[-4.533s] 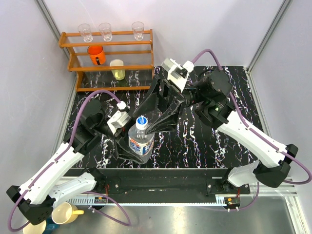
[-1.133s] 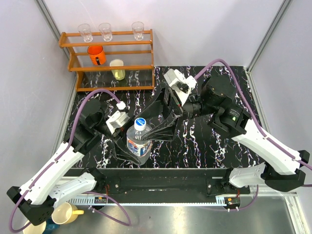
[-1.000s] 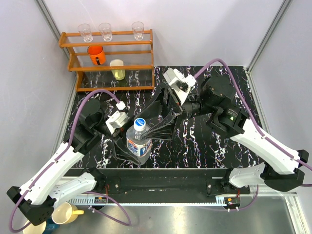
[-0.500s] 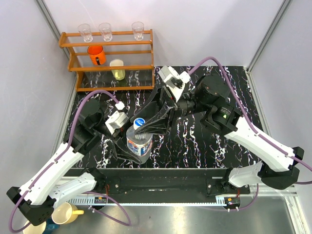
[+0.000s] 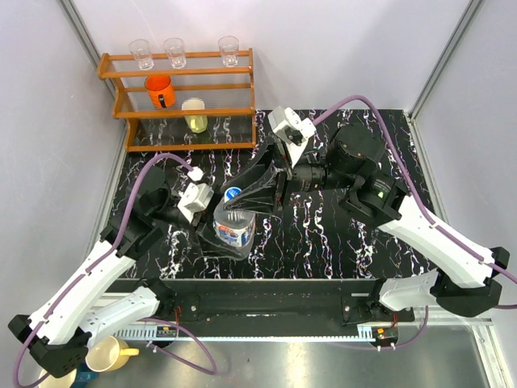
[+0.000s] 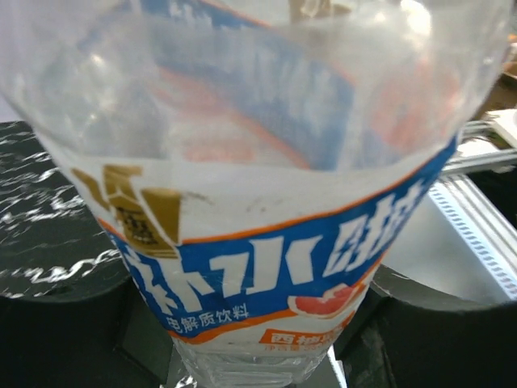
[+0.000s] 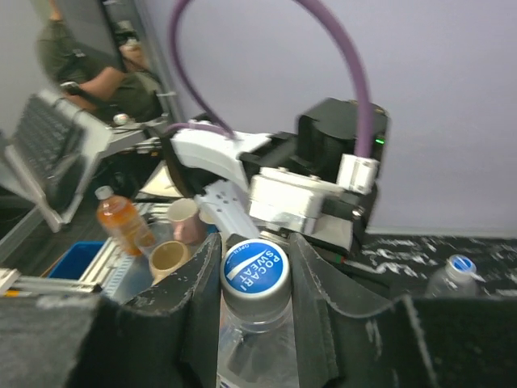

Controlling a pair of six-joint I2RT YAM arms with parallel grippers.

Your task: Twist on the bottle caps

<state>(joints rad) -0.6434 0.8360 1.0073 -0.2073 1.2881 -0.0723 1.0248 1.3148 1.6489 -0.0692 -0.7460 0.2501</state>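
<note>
right wrist view shows the right gripper [image 7: 254, 295] pinching the blue-topped cap [image 7: 254, 270] on the neck of the labelled bottle [image 5: 234, 229]. that bottle is held up above the front middle of the black marbled table [image 5: 339, 242], its body clasped by the left gripper [image 5: 212, 232]. a second capped bottle [image 7: 452, 275] sits further off.

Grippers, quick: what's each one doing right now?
Left gripper: closed on the bottle body.
Right gripper: shut on the cap.
</note>
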